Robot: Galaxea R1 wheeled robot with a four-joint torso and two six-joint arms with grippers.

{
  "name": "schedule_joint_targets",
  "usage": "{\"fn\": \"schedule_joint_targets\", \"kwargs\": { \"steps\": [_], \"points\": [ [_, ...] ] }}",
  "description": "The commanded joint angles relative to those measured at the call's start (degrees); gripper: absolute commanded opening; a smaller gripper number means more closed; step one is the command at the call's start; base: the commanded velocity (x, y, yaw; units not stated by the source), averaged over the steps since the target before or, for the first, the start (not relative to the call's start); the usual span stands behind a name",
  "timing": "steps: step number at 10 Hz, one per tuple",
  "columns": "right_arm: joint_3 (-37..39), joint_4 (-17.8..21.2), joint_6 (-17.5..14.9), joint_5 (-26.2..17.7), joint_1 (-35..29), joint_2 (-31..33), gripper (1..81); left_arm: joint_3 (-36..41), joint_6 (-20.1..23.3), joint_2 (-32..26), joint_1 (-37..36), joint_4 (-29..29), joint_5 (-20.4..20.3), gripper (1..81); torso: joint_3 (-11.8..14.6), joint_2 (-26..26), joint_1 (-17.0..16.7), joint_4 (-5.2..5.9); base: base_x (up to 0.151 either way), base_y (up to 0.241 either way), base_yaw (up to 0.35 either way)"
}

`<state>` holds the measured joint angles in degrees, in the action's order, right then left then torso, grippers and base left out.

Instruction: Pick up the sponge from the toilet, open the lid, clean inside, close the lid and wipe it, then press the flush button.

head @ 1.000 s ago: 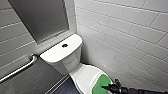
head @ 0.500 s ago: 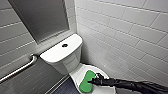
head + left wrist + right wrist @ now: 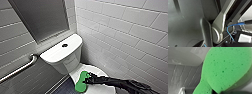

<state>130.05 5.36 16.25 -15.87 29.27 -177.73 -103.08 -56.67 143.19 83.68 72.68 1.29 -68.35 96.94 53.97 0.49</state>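
The white toilet (image 3: 60, 53) stands in the corner with its lid (image 3: 97, 70) down. The round dark flush button (image 3: 64, 45) sits in the middle of the tank top. My right gripper (image 3: 87, 80) reaches in from the lower right and is shut on the bright green sponge (image 3: 81, 82). The sponge lies flat against the lid's near left edge and partly overhangs it. In the right wrist view the sponge (image 3: 223, 68) looms large, with grey wall tiles behind it. My left gripper is open and holds nothing.
A metal grab bar (image 3: 18, 68) runs along the left wall. White tiled wall (image 3: 125, 32) closes in right of the toilet. A dark panel (image 3: 42, 17) hangs above the tank. Dark floor (image 3: 66, 88) shows left of the bowl.
My right gripper has dragged the sponge across the lid, from nearer the middle toward its near left edge. The view has not shifted.
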Motion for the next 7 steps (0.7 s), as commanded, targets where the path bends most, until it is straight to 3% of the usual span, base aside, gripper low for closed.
{"fn": "schedule_joint_targets", "kwargs": {
  "steps": [1, 7],
  "points": [
    [-1.5, -4.9, 0.2, -6.5, -2.7, -0.8, 1.0, 1.2, 0.3, -1.0, 0.3, 0.4, 1.4, 81.1, 0.0, 0.0, 0.0, 0.00, 0.000, 0.000, 0.000],
    [-17.2, -5.1, 1.5, -6.1, 2.0, 17.3, 1.0, 1.2, 0.3, -0.8, 0.4, 0.4, 1.4, 81.1, 0.0, 0.0, 0.0, 0.00, 0.000, 0.000, 0.000]
  ]
}}
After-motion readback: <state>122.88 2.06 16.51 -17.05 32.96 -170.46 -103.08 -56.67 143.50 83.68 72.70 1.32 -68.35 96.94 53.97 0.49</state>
